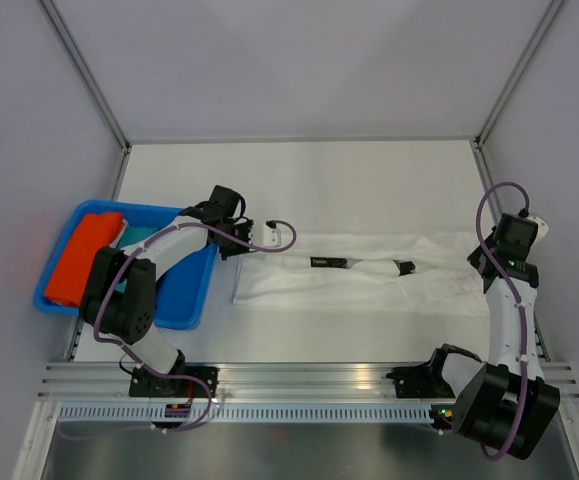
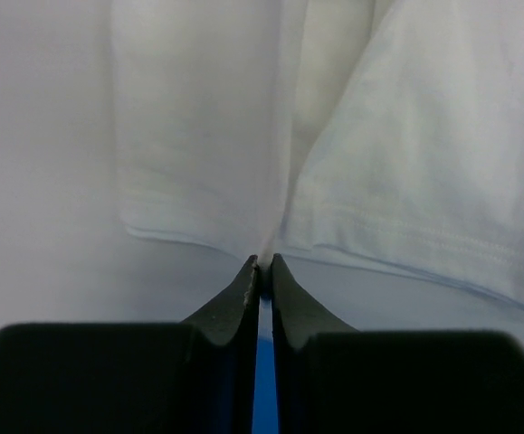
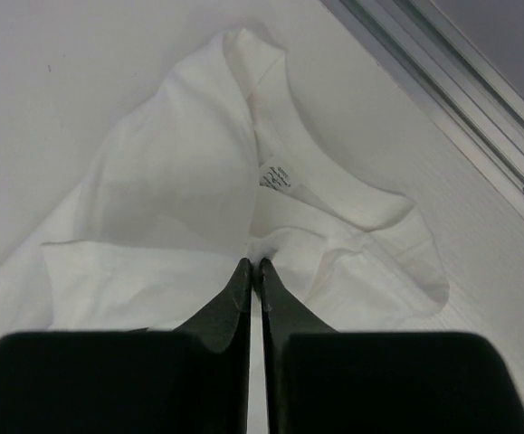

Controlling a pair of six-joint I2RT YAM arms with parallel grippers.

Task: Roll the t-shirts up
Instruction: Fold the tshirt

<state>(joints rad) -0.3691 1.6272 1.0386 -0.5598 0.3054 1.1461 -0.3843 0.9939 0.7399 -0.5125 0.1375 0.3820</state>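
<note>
Top view: white tee (image 1: 369, 285) lies at centre, folded into a long strip running 9 to 3 o'clock. Your left gripper (image 1: 257, 240) sits at its 9 end and your right gripper (image 1: 479, 262) at the 3 end, likely to pull it taut and flat for rolling. Orange tee (image 1: 79, 260) lies in the tray (image 1: 184, 312) at 9.

Left wrist: jaws closed to a slit, hem (image 2: 207, 237) puckered into the tips. It seems pinched; firmness unclear.

Right wrist: jaws likewise near shut, nipping cloth just below the collar (image 3: 334, 181).

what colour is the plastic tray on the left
The tray is blue, clearest in the top external view.
</note>
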